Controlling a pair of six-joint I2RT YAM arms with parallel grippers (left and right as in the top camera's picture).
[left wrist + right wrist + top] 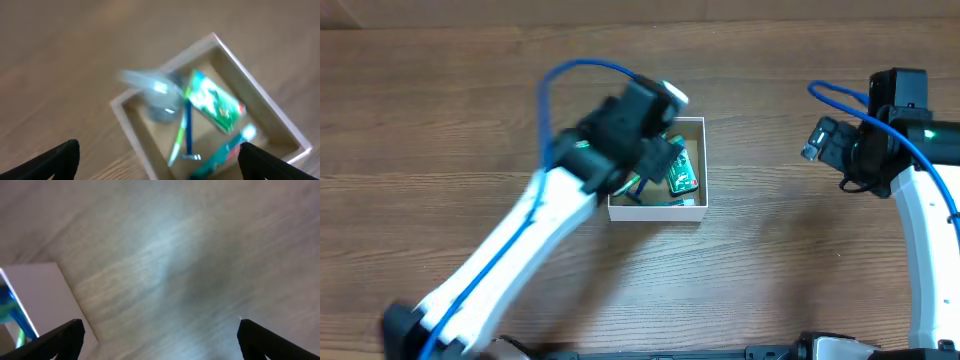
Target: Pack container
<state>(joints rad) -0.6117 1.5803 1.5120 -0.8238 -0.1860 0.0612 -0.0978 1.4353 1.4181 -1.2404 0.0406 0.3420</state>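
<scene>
The container (pixel 660 211) is a small white-walled box with a brown inside at the table's middle. The left wrist view shows it (pixel 131 125) holding a clear plastic pump bottle (pixel 157 97), a green packet (pixel 217 102), a blue and green toothbrush (pixel 186 130) and a teal tube (pixel 222 152). My left gripper (pixel 645 165) hovers over the box; its fingers (pixel 159 162) are spread wide and empty. My right gripper (pixel 825 140) is off to the right above bare table, fingers (pixel 160 337) wide apart and empty. The box corner (pixel 37 290) shows at the left of the right wrist view.
The wooden table (pixel 770 270) surrounds the box on all sides. Blue cables (pixel 570 75) loop over both arms. The left arm (pixel 510 250) crosses the table from the bottom left.
</scene>
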